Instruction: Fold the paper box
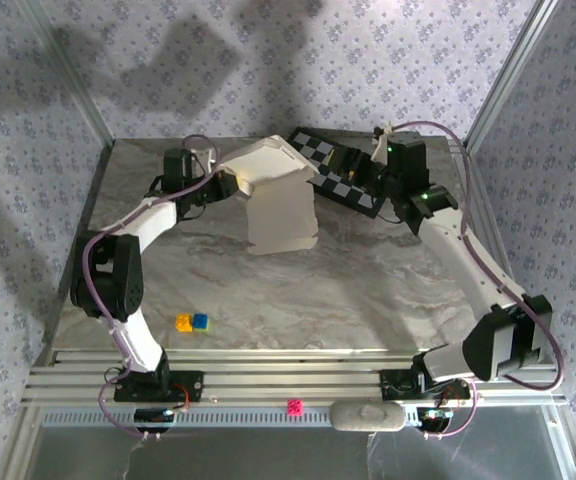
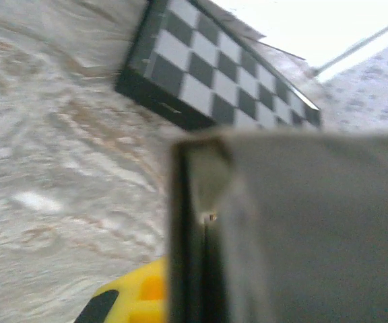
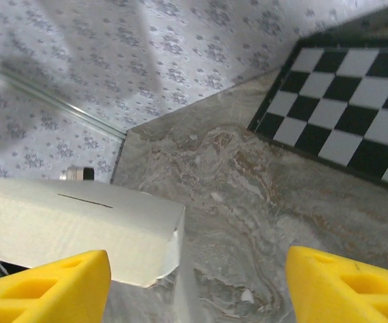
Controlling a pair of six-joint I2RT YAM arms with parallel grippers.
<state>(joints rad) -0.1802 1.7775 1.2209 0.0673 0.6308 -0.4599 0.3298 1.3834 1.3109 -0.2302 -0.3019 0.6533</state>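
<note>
The paper box [image 1: 280, 212] stands near the back of the table [image 1: 368, 290]. The chessboard [image 1: 330, 170] lies just right of it. Two little blocks [image 1: 192, 322] sit near the front, left.

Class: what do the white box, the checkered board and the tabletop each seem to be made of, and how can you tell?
The paper box looks like thin matte white cardboard: creased, with a cut slit. The checkered board seems rigid, perhaps wood or plastic, black-edged. The table looks like veined marble, possibly only a print.

Left gripper [image 1: 228, 185] jaws hidden behind paper box [image 1: 280, 210]; chessboard [image 3: 345, 114] cut by right edge.
</note>
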